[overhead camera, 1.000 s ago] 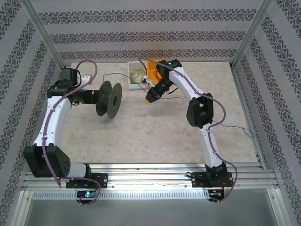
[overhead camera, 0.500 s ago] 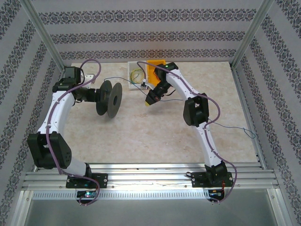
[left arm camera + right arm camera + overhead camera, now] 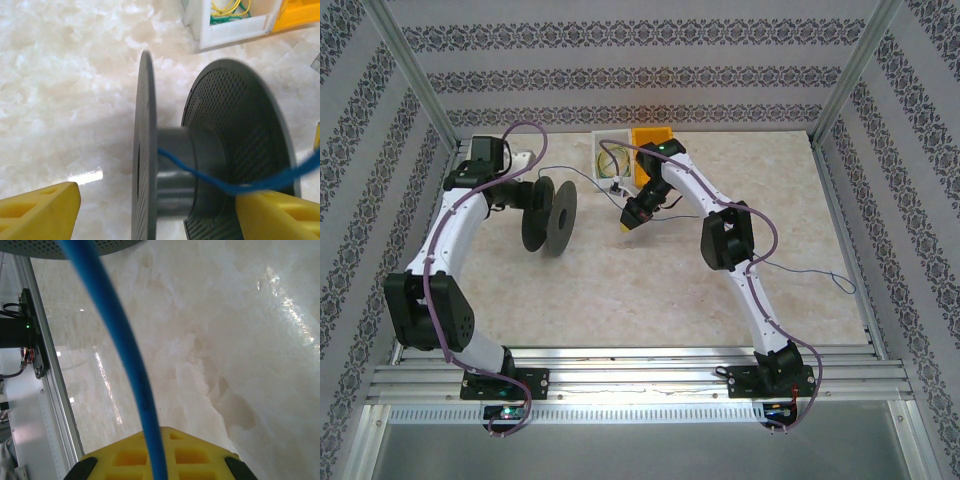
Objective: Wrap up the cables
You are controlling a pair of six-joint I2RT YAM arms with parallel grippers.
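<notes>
The right gripper [image 3: 626, 224] is shut tight on the blue cable [image 3: 131, 371], likely to feed it to the spool. The left gripper [image 3: 155, 212] is wide open around the black spool [image 3: 549, 215]. The left wrist view shows the cable touching the spool's middle.

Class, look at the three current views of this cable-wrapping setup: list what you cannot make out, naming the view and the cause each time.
1. Left wrist view: the spool is cut off at the bottom edge, and the blue cable blurs out toward the right edge.
2. Right wrist view: where the cable enters the right pincer is cut off by the bottom edge.
3. Top view: the wires in the white box are too small to count.
</notes>
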